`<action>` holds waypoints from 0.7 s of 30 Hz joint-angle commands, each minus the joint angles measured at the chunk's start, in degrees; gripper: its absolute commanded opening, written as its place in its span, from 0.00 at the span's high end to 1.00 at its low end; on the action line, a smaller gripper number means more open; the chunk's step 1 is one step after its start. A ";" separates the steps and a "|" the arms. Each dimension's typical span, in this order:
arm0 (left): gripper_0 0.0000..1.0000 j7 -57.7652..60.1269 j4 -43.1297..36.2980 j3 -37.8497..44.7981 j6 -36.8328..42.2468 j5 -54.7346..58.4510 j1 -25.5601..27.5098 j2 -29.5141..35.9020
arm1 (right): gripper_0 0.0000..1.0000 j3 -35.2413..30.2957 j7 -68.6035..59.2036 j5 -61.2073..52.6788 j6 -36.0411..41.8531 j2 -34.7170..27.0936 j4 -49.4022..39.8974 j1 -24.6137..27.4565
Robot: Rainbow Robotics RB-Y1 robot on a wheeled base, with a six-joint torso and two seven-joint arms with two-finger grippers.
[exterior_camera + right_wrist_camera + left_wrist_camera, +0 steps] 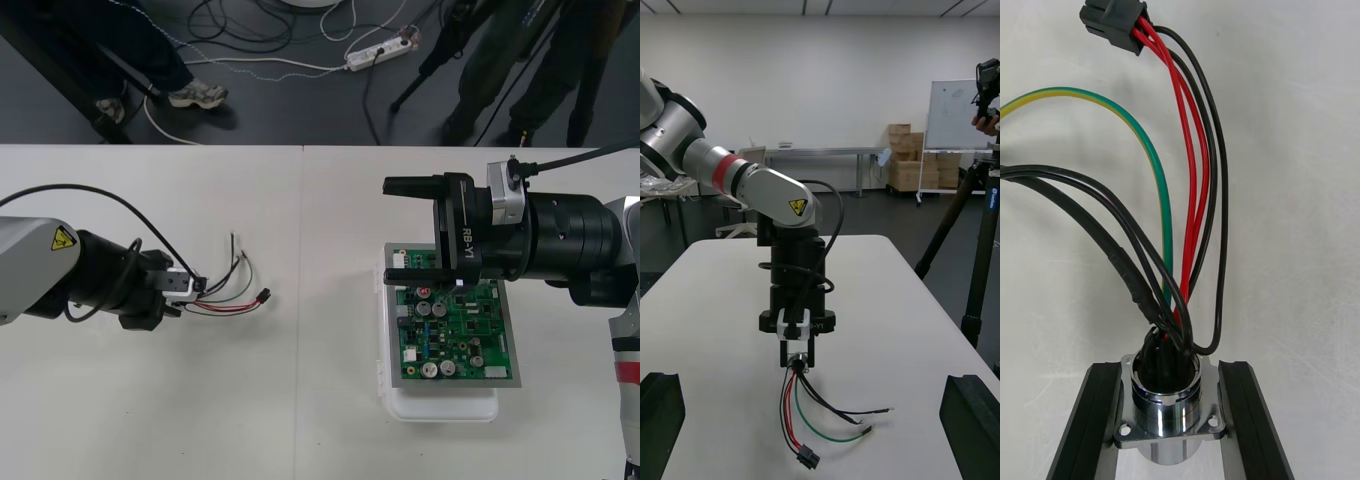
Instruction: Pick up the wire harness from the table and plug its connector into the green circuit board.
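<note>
The left gripper (190,286), low over the left half of the plain light table (300,400), is closed on the small wire harness (225,295). Its two black fingers (1094,420) clamp the flange of the round metal socket (1163,405) from both sides. From the socket the thin red, black and green wires (1187,187) fan out toward the table's middle. Some of them end in the small black plug (264,295), which is well apart from the green circuit board (455,330) on its white base (440,408). Whether the plug touches the table cannot be told. The right gripper (400,228) hangs over the board's far left corner, facing the left gripper, its fingers (661,420) spread wide with nothing between them.
</note>
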 commanded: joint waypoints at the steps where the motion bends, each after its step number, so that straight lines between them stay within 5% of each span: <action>1: 1.00 -4.45 -0.14 4.96 -7.51 2.86 -1.19 1.10 | 0.00 -1.42 -1.46 -0.46 -0.26 -1.38 -0.60 -1.49; 21: 1.00 -7.79 -2.07 22.10 -26.32 9.10 -0.14 0.84 | 0.00 -1.42 -2.16 -0.46 -0.26 -1.38 -0.51 -1.49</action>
